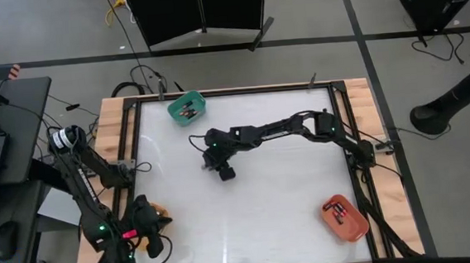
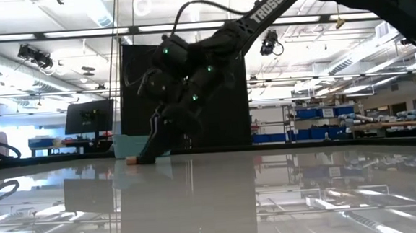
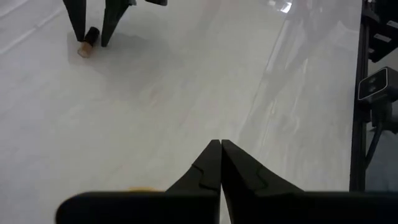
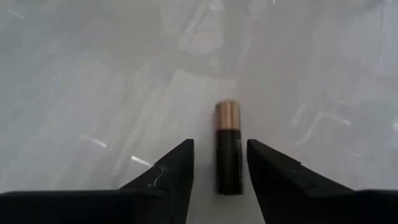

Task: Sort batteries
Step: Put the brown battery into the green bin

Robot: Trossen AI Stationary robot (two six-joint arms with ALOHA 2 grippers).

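Observation:
A single battery (image 4: pixel 227 149), dark with a copper-coloured end, lies on its side on the white table. My right gripper (image 4: pixel 219 167) is open and reaches down to the table left of centre (image 1: pixel 198 142). One finger stands on each side of the battery, and I see no touch. In the left wrist view the same battery (image 3: pixel 87 40) shows between those fingers. In the low view it is the small pinkish thing (image 2: pixel 132 161) at the fingertips. My left gripper (image 3: pixel 221 146) is shut on nothing and hangs at the near left corner (image 1: pixel 160 226).
A green bin (image 1: pixel 187 108) holding batteries stands at the far edge, left of centre. An orange-red bin (image 1: pixel 345 217) with batteries sits at the near right. Something orange (image 1: pixel 159 215) shows beside my left gripper. Wooden rails and black frame bars border the white table (image 1: pixel 265 204).

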